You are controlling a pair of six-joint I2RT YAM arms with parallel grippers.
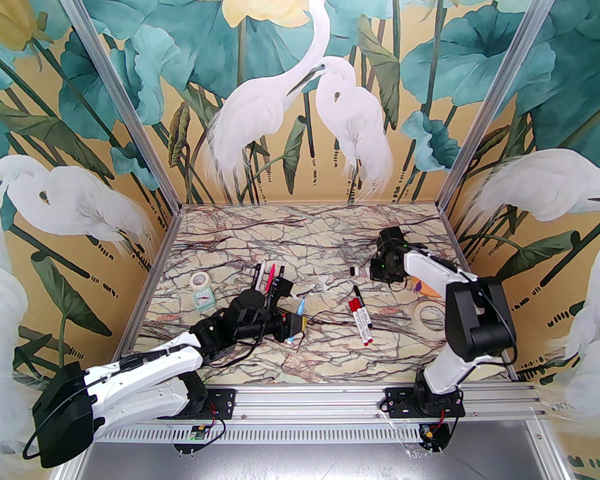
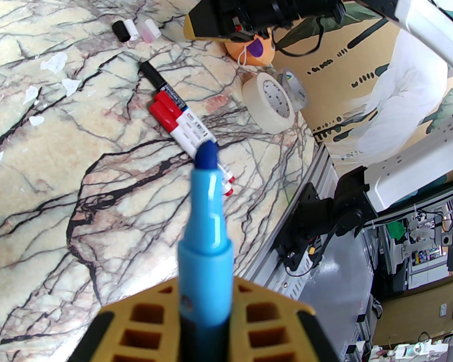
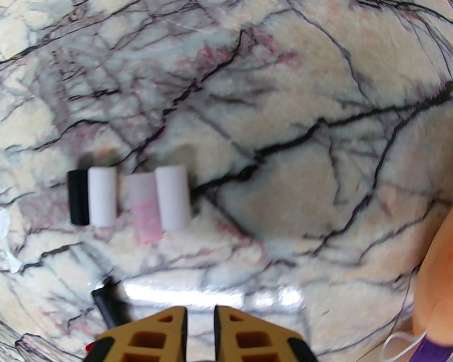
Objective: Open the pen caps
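My left gripper (image 2: 205,294) is shut on a light blue pen (image 2: 205,217) whose dark blue end (image 2: 205,156) points away from the camera. In the top view this gripper (image 1: 294,325) hovers left of centre with the blue pen (image 1: 301,307) sticking out of it. My right gripper (image 3: 201,311) is slightly open with nothing between its fingers, just above a row of loose pen caps: black (image 3: 78,197), white (image 3: 102,196), pink (image 3: 145,209) and white (image 3: 172,197). Red-capped markers (image 1: 360,320) and a black-capped one (image 2: 154,75) lie mid-table. More pens (image 1: 267,277) lie behind the left arm.
A masking tape roll (image 1: 430,315) and an orange object (image 1: 422,288) sit near the right arm. Another tape roll (image 1: 198,281) and a small green item (image 1: 203,299) lie at the left. White scraps (image 2: 53,62) are scattered mid-table.
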